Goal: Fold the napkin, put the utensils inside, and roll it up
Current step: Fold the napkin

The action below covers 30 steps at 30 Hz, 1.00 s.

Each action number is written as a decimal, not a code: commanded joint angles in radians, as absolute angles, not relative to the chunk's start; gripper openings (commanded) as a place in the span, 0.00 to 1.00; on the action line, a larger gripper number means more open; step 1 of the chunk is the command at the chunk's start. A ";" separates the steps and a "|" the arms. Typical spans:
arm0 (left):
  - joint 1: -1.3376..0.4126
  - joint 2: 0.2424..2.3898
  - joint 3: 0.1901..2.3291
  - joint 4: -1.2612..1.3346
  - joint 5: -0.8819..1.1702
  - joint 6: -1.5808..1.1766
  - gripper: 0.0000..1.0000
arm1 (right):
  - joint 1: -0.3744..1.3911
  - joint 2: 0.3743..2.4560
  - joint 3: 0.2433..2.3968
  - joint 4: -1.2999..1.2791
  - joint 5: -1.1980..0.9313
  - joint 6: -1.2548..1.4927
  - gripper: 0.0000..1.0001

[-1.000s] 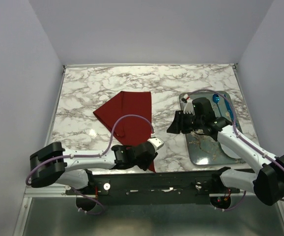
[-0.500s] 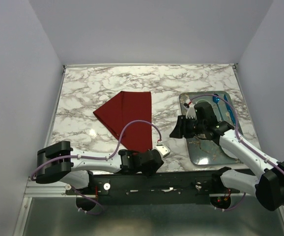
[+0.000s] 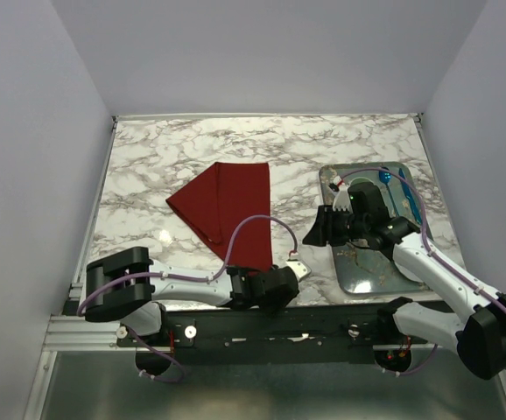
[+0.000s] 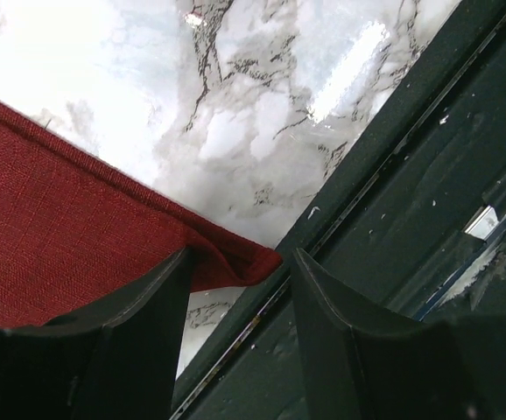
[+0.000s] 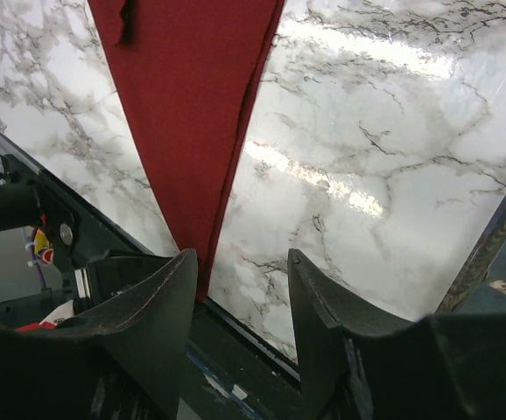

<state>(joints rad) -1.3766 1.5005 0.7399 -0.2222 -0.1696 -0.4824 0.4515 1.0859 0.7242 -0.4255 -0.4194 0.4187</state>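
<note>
The dark red napkin (image 3: 227,210) lies folded to a long point on the marble table, its tip at the near edge. My left gripper (image 3: 275,282) sits low at that edge, open. In the left wrist view the napkin's tip (image 4: 235,262) lies between the spread fingers (image 4: 148,306), with a gap on the right side. My right gripper (image 3: 316,229) hovers open and empty between the napkin and the metal tray (image 3: 367,273). It looks down on the napkin's point (image 5: 192,114). I cannot make out the utensils; the right arm covers much of the tray.
Blue-handled items (image 3: 384,176) lie at the tray's far end. The table's dark front rail (image 4: 393,192) runs right beside the left fingers. White walls close in the table on three sides.
The left arm has slid right along the near edge and its jaws have spread wider around the napkin's tip. The right arm has barely shifted.
</note>
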 commanded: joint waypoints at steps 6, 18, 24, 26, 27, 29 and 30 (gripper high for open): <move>-1.388 1.575 0.781 -0.278 -0.268 -0.508 0.45 | 0.448 1.088 0.715 -0.436 -0.417 0.425 0.54; -1.292 1.370 0.868 -0.410 -0.364 -0.529 0.11 | 0.446 1.146 0.755 -0.416 -0.434 0.426 0.54; -0.964 1.209 0.818 -0.391 -0.197 -0.548 0.03 | 0.448 1.203 0.796 -0.413 -0.457 0.416 0.54; -0.873 1.183 0.825 -0.399 -0.170 -0.523 0.00 | 0.448 1.219 0.813 -0.413 -0.462 0.410 0.54; -0.832 1.171 0.836 -0.399 -0.132 -0.511 0.00 | 0.448 1.236 0.819 -0.413 -0.465 0.410 0.54; -0.701 1.172 0.851 -0.400 -0.098 -0.483 0.00 | 0.448 1.250 0.834 -0.411 -0.477 0.410 0.54; -0.655 1.180 0.876 -0.408 -0.083 -0.477 0.00 | 0.446 1.270 0.841 -0.410 -0.480 0.410 0.54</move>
<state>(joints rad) -0.8322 1.1919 0.8356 -0.3912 -0.2020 -0.5236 0.4511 1.2205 0.7887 -0.4194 -0.4408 0.4183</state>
